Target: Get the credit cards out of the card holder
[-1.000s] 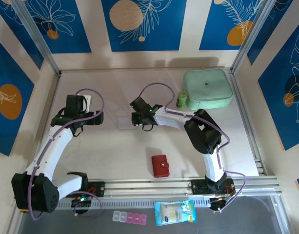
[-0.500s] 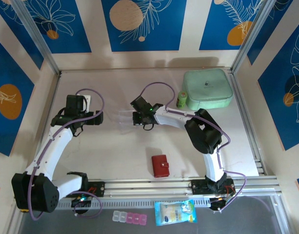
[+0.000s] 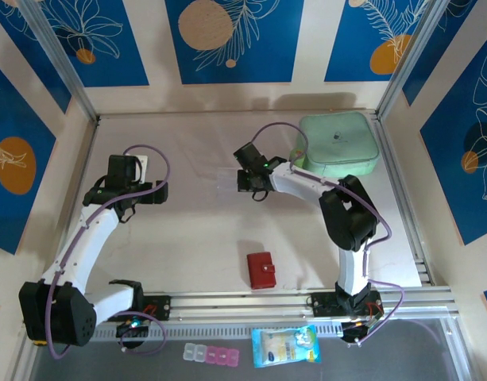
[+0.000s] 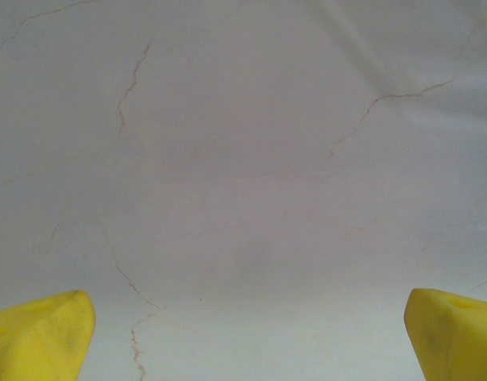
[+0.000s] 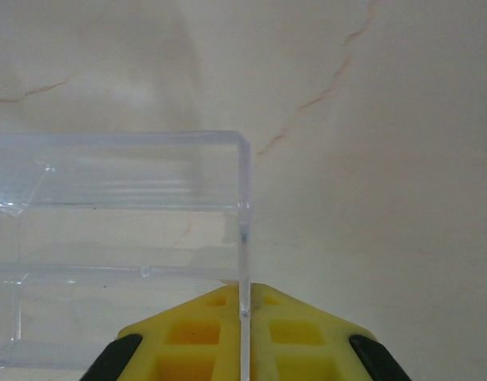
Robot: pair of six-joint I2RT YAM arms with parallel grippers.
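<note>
Early prep, I'd say: the right gripper is clamped on a wall of the clear tray, well behind the card holder, which lies closed. The left gripper hangs spread wide, behind-left of the holder. Next up is parking the tray, then unsnapping the holder.

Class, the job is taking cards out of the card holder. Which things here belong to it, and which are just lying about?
Job: red wallet; clear tray, currently held, possibly needed.
Lying about: mint-green case; pill box; blue packet.
</note>
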